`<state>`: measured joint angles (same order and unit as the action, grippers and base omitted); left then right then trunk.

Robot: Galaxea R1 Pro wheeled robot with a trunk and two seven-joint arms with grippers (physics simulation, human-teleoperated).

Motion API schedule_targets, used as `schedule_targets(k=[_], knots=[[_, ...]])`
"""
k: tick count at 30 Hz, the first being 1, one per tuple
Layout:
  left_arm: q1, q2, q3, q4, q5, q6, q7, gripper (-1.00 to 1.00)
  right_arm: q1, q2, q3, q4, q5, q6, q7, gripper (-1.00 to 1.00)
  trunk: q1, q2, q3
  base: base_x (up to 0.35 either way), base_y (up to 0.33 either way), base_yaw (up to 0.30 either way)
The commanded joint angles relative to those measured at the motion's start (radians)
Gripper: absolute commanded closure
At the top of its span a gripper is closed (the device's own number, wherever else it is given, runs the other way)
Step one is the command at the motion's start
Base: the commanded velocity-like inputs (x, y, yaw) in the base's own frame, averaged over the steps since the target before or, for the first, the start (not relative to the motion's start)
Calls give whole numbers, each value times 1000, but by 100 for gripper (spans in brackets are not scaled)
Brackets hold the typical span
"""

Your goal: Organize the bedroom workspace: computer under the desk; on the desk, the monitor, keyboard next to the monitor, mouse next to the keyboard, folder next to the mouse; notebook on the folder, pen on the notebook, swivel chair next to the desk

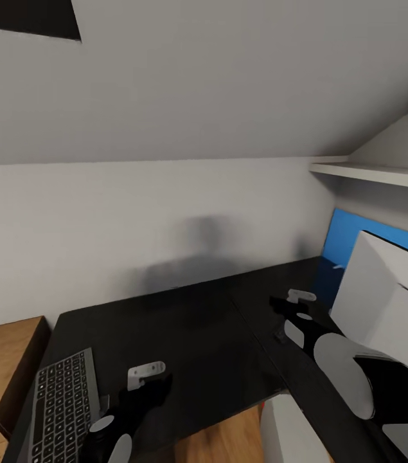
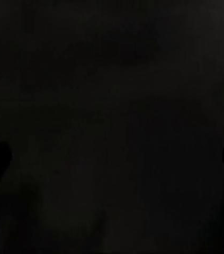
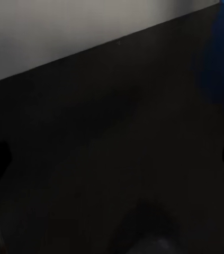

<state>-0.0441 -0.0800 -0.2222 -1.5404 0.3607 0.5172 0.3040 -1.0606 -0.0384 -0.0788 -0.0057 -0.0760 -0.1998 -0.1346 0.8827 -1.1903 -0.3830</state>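
Keyboard on desk; remaining items outstanding.
Left gripper and right gripper hover above the desk, closure indeterminable.

One keyboard, one black desk, two grippers (left, right), one wall shelf.

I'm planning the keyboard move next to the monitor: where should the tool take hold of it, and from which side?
Probably by a long edge near the middle. The keyboard lies flat at the desk's left end, so its slim profile leaves only the edges to pinch. The left tool hangs just to its right, so come from above on that side.
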Motion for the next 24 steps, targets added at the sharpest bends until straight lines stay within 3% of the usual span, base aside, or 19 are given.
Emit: schedule_targets(k=[1,9,13,18,24], knots=[[-1,0,-2,-1,10,3,9,-100,-1,0,-7,1,-5,-6,2,-100,0,-1,-1,206,0,0],[-1,-1,-14,-18,9,-9,12,-100,-1,-1,-8,-2,-8,6,-2,-100,0,-1,-1,43,0,0],[-1,0,-19,-22,9,-16,12,-100,-1,-1,-9,-4,-10,32,-3,-100,16,-29,-14,7,0,0],[-1,0,-22,-25,9,-20,12,-100,-1,-2,-10,-8,-12,120,-2,-100,35,-64,-29,1,0,0],[-1,0,-23,-26,9,-20,12,-100,-1,-1,-10,-8,-11,134,-2,-100,58,-106,-48,0,0,0]])
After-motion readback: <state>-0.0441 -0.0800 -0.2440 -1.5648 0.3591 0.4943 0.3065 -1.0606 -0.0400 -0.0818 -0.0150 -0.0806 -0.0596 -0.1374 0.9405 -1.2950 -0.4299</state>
